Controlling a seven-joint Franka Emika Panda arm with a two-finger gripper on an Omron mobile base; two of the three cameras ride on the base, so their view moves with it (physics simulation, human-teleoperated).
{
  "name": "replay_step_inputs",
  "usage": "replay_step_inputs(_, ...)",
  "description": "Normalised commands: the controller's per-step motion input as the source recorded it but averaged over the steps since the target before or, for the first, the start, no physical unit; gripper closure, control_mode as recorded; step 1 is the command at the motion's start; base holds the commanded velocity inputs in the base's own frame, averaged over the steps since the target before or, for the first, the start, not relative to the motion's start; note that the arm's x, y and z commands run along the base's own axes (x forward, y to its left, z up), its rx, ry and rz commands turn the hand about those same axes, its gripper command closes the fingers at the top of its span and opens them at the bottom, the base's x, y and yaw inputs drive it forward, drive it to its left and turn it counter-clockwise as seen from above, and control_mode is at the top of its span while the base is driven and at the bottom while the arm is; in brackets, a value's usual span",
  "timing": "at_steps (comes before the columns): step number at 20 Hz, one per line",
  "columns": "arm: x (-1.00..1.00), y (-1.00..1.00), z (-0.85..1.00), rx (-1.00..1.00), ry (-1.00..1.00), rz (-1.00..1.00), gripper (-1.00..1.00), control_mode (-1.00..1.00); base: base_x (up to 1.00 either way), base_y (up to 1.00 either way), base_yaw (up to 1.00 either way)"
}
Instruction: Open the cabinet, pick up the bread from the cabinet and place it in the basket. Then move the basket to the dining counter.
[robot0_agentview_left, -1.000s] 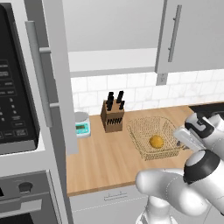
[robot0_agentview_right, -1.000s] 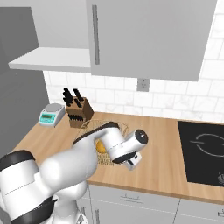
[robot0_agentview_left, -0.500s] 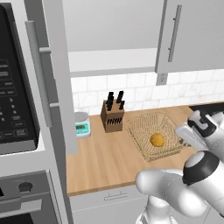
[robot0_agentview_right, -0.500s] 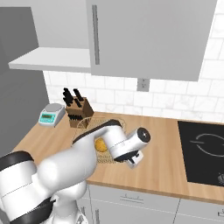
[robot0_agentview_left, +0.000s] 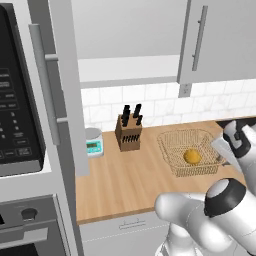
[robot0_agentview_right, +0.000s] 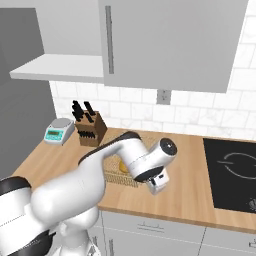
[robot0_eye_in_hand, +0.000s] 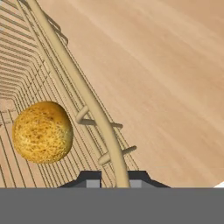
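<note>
The claw (robot0_eye_in_hand: 113, 177) pinches the smooth tan wire rim of the square mesh basket (robot0_eye_in_hand: 52, 65) between nearly shut dark fingertips (robot0_eye_in_hand: 89, 178). A pitted, golden round bun (robot0_eye_in_hand: 42, 132) sits inside it on the pale wood counter (robot0_eye_in_hand: 166, 87). The arm hides the basket's right end.

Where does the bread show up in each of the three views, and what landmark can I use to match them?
Left base view: bread lies inside the basket, right of centre.
Right base view: a sliver of it peeks out behind the arm, left of centre.
Hand view: at left, inside the rim.
Shared landmark: the basket's tan wire rim.
</note>
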Motion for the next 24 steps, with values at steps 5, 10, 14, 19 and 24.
replay_step_inputs(5, -0.5, -0.35, 0.74, 0.15, -0.02, -0.13, 1.0, -1.0, 0.0, 0.0, 0.0)
replay_step_inputs(10, -0.48, -0.22, 0.64, 0.09, -0.07, -0.06, 1.0, -1.0, 0.0, 0.0, 0.0)
replay_step_inputs(14, -0.42, -0.01, 0.73, 0.0, -0.08, -0.01, 1.0, -1.0, 0.0, 0.0, 0.0)
replay_step_inputs(19, -0.42, 0.04, 0.56, -0.03, -0.09, -0.01, 1.0, -1.0, 0.0, 0.0, 0.0)
replay_step_inputs(24, -0.18, 0.0, 0.15, -0.03, 0.0, -0.01, 1.0, -1.0, 0.0, 0.0, 0.0)
